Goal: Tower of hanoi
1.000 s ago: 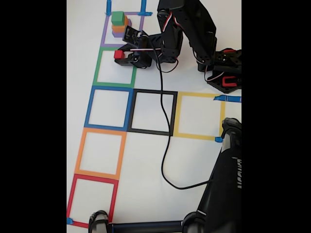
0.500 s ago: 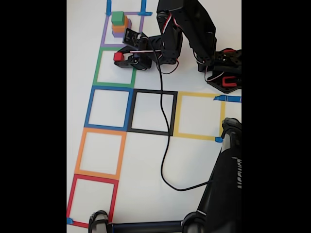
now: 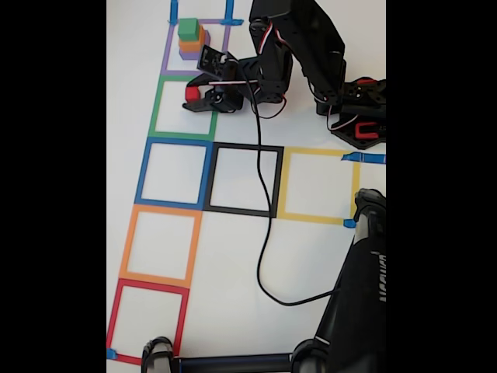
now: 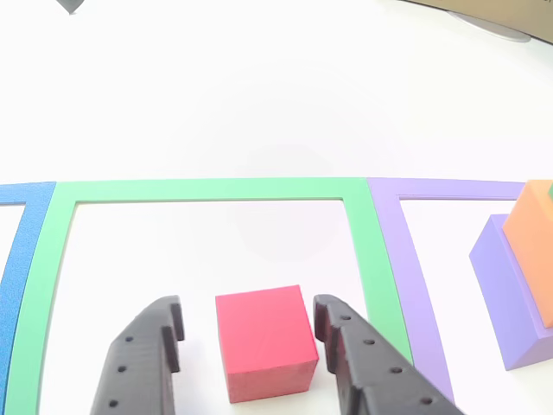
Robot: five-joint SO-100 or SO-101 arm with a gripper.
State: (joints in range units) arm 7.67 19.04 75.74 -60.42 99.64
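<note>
Red square (image 3: 147, 320): hollow tape outline at the lower left of the fixed view, bare white worktop (image 3: 233, 256) inside it.
Orange square (image 3: 161, 245): next tape outline up the column, same flat matte tape.
Blue square (image 3: 175, 172): above that; the other view catches just a strip of its blue tape (image 4: 19, 285) at the left edge.
Green square (image 3: 185, 109): and here's the action. In the other view its tape border (image 4: 207, 190) looks broad and flat, framing the red block.
Red block (image 4: 263, 341): a small matte cube with crisp edges, sitting on the worktop inside the green square; the fixed view shows it as a red dot (image 3: 191, 93) at the arm's tip.
Jaws (image 4: 249, 333): open, one black finger (image 4: 143, 359) off the block's left side with a clear gap, the other (image 4: 363, 367) just beside its right face. Contact there I cannot tell. The fingers are dark plastic with small round holes.
Stack: in the purple square (image 3: 194, 47), green block (image 3: 187, 29) on orange block (image 3: 191, 43) on purple block (image 3: 188, 54) in the fixed view; the other view cuts it at the right edge, showing the purple base (image 4: 514, 294) and orange (image 4: 531, 225).
Black square (image 3: 243, 179), yellow square (image 3: 318, 185): tape outlines to the right of blue.
Cable (image 3: 268, 233): thin and black, trailing from the arm across the worktop.
</note>
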